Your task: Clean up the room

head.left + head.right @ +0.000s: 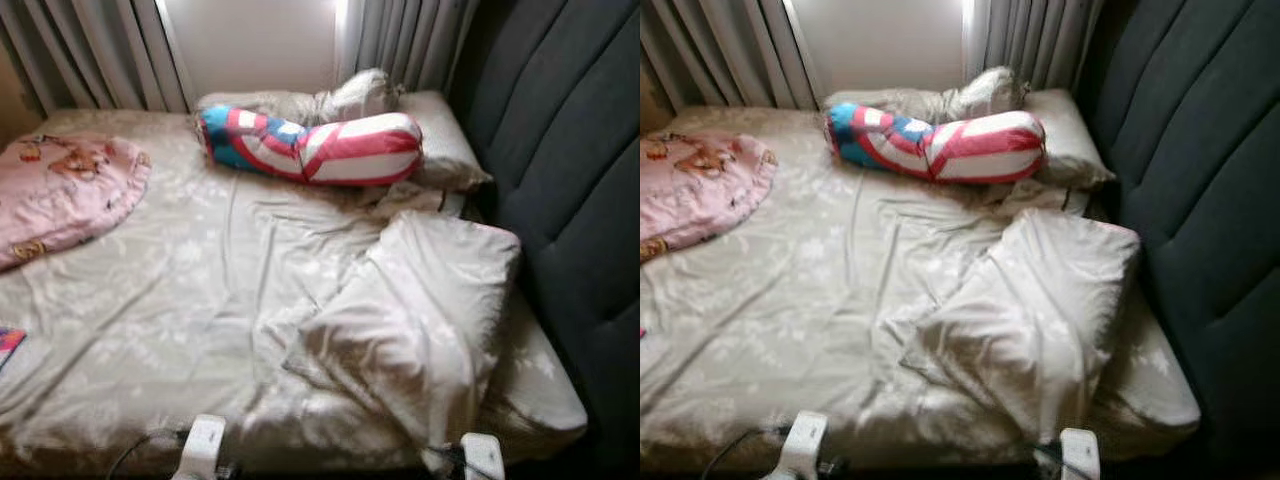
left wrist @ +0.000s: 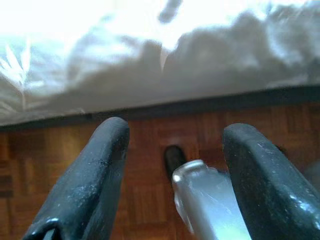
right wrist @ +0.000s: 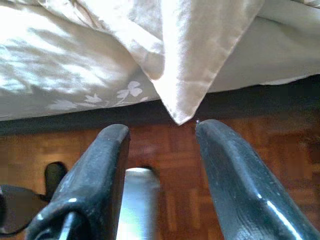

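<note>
- You're facing a bed (image 1: 150, 300) with a rumpled beige floral sheet; dark padded headboard (image 1: 570, 180) runs along its right side, grey curtains (image 1: 90, 50) at the far end.
- Crumpled beige pillow (image 1: 410, 320) sits on the near right part of the bed, one corner hanging over the near edge.
- Red, white and blue bolster (image 1: 320, 148) lies across the far end, resting against beige pillows (image 1: 420, 130).
- Pink printed blanket (image 1: 60, 190) is bunched at the far left.
- Left gripper (image 2: 172, 150): fingers spread apart, nothing between them, low in front of the bed edge over the parquet floor (image 2: 30, 165).
- Right gripper (image 3: 160, 150): fingers also apart and empty, just below the pillow's hanging corner (image 3: 177, 107); corner tip is near the fingertips, not between them.
- Both wrists show at the bed's near edge, well short of the bolster and pink blanket.
</note>
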{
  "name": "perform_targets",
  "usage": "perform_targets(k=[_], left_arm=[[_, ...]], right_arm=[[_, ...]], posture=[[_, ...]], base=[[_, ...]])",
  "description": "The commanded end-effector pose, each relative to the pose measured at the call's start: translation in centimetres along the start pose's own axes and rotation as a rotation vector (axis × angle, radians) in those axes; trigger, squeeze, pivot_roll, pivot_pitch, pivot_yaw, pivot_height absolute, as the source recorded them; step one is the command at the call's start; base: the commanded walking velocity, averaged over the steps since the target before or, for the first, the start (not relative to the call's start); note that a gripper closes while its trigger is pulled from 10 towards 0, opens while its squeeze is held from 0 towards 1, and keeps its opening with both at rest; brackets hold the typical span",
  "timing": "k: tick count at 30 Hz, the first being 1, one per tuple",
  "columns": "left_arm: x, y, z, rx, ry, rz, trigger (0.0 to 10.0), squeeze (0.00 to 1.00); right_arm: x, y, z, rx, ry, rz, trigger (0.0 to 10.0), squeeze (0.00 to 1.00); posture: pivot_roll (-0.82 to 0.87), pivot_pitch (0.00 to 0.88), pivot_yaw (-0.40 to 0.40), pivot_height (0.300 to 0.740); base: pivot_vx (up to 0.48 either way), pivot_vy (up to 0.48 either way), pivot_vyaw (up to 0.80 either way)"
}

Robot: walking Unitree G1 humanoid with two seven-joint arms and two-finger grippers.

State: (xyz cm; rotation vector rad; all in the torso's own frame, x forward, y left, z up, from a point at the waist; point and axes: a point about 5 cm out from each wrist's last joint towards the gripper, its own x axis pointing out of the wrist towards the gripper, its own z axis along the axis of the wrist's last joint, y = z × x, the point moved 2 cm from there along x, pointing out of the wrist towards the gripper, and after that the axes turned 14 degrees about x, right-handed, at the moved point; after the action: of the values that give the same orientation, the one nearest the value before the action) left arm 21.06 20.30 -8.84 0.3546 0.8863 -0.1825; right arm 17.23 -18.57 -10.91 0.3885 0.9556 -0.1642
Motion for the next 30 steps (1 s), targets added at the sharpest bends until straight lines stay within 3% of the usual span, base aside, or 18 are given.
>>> perform_targets(k=[1,7,17,26,30], left_arm=[[0.1,-0.8,0.0,0.008,0.003,-0.012,10.0,0.0],[0.1,-0.6,0.1,0.002,-0.009,0.004,10.0,0.0],[-0.1,-0.2,0.9,-0.105,-0.106,0.071,10.0,0.0],[0.1,0.3,1.4,-0.12,-0.101,0.071,10.0,0.0],[0.2,0.5,2.2,-0.091,-0.115,0.065,10.0,0.0]], right_arm=[[-0.2,-1.0,0.2,0.012,-0.007,-0.027,10.0,0.0],[-0.2,-1.0,0.2,0.015,-0.011,-0.023,10.0,0.0],[-0.2,-0.5,1.1,0.071,-0.091,0.022,10.0,0.0],[0.0,0.1,1.6,0.068,-0.092,0.022,10.0,0.0],[0.2,0.3,2.2,0.099,-0.111,0.021,10.0,0.0]], posture=[[0.02,0.0,-0.027,0.74],[0.02,0.0,-0.025,0.74],[0.0,0.0,-0.023,0.74],[-0.01,0.0,-0.011,0.74],[-0.02,0.0,-0.013,0.74]], base=[[0.0,0.0,0.0],[0.0,0.0,0.0],[0.0,0.0,0.0],[0.0,0.0,0.0],[0.0,0.271,0.0]])
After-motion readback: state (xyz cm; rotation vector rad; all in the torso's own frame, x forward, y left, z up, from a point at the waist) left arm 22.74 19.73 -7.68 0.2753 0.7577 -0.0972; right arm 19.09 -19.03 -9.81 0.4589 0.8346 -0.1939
